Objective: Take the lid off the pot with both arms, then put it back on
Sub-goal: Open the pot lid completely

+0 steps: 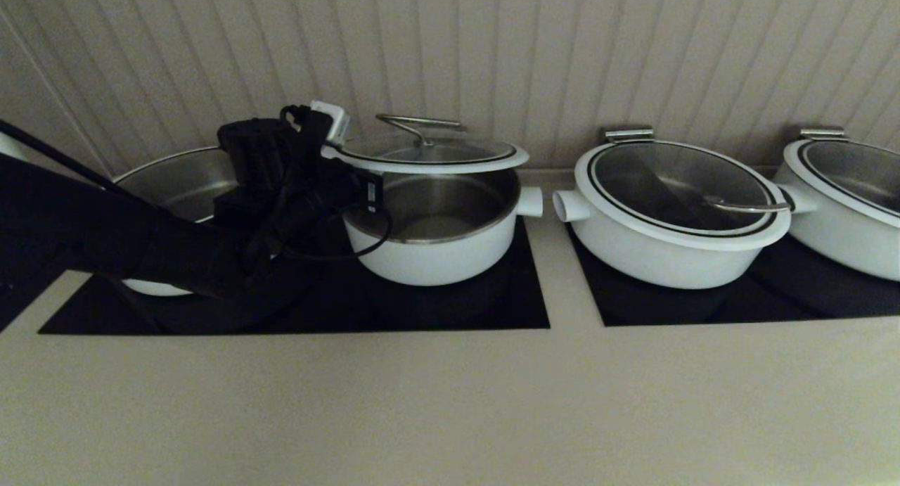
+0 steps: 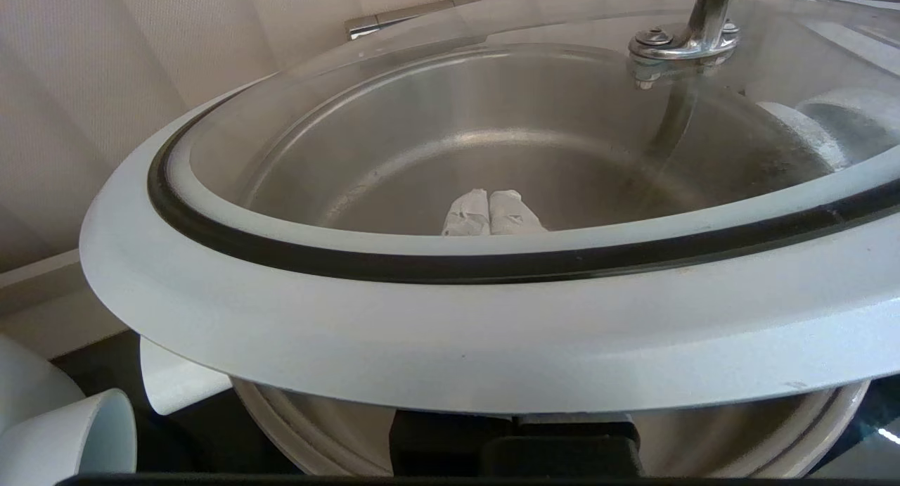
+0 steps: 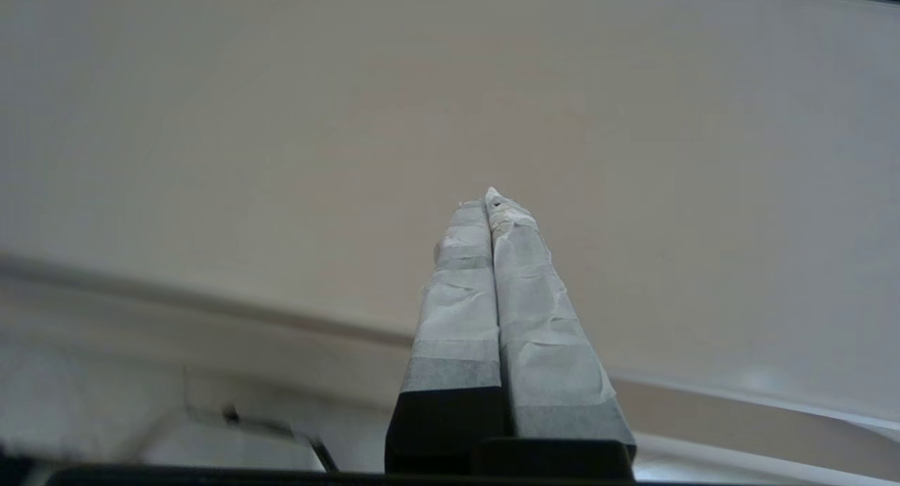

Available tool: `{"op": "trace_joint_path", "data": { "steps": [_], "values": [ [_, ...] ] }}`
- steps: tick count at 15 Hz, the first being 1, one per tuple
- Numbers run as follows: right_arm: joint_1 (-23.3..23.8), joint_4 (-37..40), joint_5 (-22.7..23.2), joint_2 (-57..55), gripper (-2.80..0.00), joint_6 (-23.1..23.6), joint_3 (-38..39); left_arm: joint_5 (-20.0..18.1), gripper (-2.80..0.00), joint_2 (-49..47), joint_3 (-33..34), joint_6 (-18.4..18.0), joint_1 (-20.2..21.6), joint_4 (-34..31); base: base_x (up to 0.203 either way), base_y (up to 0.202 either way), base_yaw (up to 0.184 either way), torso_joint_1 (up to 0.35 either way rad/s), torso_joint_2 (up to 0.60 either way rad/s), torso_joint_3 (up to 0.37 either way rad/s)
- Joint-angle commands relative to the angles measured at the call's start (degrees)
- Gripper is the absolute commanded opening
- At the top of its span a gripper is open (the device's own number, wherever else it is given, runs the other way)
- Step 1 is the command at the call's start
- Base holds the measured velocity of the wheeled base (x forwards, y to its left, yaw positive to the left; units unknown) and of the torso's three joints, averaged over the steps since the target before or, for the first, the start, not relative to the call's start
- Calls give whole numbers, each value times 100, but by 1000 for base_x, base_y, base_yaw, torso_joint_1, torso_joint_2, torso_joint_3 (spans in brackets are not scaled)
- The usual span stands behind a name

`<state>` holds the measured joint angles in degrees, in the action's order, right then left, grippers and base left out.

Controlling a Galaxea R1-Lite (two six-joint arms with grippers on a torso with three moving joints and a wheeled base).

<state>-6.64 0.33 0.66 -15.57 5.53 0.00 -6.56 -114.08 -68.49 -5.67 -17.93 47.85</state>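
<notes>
The narrow, deep white round pot with a steel inside stands on a black cooktop panel set in the beige worktop, and its steel bowl looks empty. Its short white tubular side stub points toward the wider white pot on the neighbouring panel, which wears a glass lid with a long steel handle. A third white pot, also lidded, sits at the far right, and a wide steel-lined pot without a lid stands behind the black left arm.

The round glass lid with white rim, thin black ring and curved steel bar handle is propped up on its left side above the deep pot, its far right edge still resting on the pot's rim. The left tool reaches under the lid's near-left edge: in the left wrist view its two white-taped fingertips lie pressed together beneath the glass, seen through it, with the white rim lying across the fingers. The lid therefore appears to rest on top of the closed fingers, not pinched between them.

The right tool is off to the side over plain beige worktop, taped fingers pressed together, holding nothing.
</notes>
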Motion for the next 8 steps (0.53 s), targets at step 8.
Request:
{"op": "trace_joint_path", "data": {
  "steps": [8],
  "values": [
    [-4, 107, 180, -43, -280, 89, -44, 5, -280, 44, 2, 13, 0, 32, 0, 0, 0, 0, 0, 0]
  ]
}}
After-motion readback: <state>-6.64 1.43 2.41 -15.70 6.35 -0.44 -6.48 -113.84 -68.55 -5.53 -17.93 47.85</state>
